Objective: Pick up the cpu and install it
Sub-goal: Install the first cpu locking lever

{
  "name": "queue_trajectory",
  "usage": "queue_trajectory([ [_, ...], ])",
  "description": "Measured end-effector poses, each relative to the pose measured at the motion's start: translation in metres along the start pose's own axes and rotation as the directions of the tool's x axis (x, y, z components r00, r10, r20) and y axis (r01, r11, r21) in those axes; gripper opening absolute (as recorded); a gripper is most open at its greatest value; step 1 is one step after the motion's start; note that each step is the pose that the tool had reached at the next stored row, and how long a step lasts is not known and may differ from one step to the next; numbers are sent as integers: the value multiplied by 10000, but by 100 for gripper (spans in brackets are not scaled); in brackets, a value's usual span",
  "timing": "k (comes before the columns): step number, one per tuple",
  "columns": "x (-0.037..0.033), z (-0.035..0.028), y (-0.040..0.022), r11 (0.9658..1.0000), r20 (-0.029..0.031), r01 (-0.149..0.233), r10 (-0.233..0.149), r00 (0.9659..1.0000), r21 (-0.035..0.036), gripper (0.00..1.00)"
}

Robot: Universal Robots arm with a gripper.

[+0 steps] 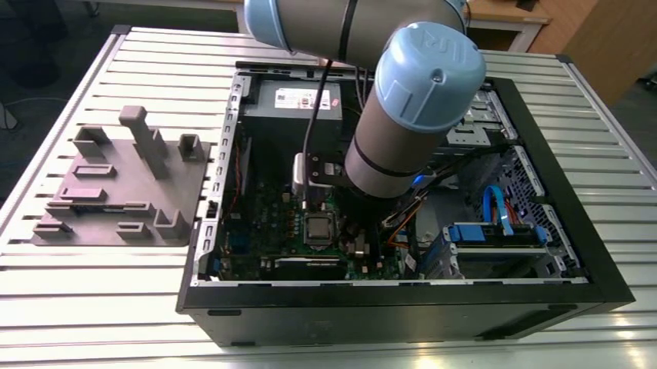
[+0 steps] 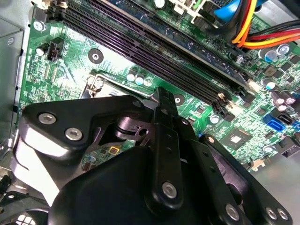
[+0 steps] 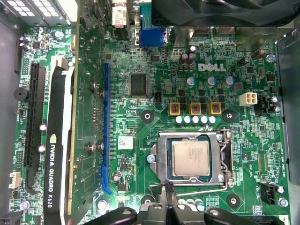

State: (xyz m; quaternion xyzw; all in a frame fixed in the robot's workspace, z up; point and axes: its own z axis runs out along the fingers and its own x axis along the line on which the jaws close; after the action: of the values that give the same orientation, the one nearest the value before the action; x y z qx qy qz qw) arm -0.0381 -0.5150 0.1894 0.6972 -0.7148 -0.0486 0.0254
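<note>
The cpu (image 3: 190, 159) is seen seated in the metal socket frame (image 3: 159, 161) on the green motherboard (image 3: 140, 61) in the first wrist view, its silvery top plate exposed. The socket's thin wire lever (image 3: 228, 159) is seen along one side of the frame. In the exterior view the cpu (image 1: 319, 228) is seen near the middle of the motherboard, inside the open computer case (image 1: 411, 307).

The gripper (image 3: 168, 197) is seen just beside the socket frame's edge, its dark fingers (image 3: 167, 191) drawn close together with nothing visibly pinched between them; the cpu is not held. In the second wrist view the gripper (image 2: 161, 96) body covers most of the socket, and the finger tip is seen over the frame's edge; contact cannot be told.

Black memory slots (image 2: 154, 44) are seen running past the socket, and a blue expansion slot (image 3: 105, 126) and a graphics card (image 3: 54, 150) lie towards the board's other side. The robot arm (image 1: 411, 115) is seen reaching down into the case. The grey moulded tray (image 1: 118, 184) sits on the slatted table (image 1: 92, 284), beside the case on the exterior view's left, well apart from the gripper.
</note>
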Motion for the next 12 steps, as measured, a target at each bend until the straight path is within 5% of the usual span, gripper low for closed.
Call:
queue_trajectory([
  [12, -6, 12, -8, 10000, -3, 30, -30, 10000, 40, 10],
])
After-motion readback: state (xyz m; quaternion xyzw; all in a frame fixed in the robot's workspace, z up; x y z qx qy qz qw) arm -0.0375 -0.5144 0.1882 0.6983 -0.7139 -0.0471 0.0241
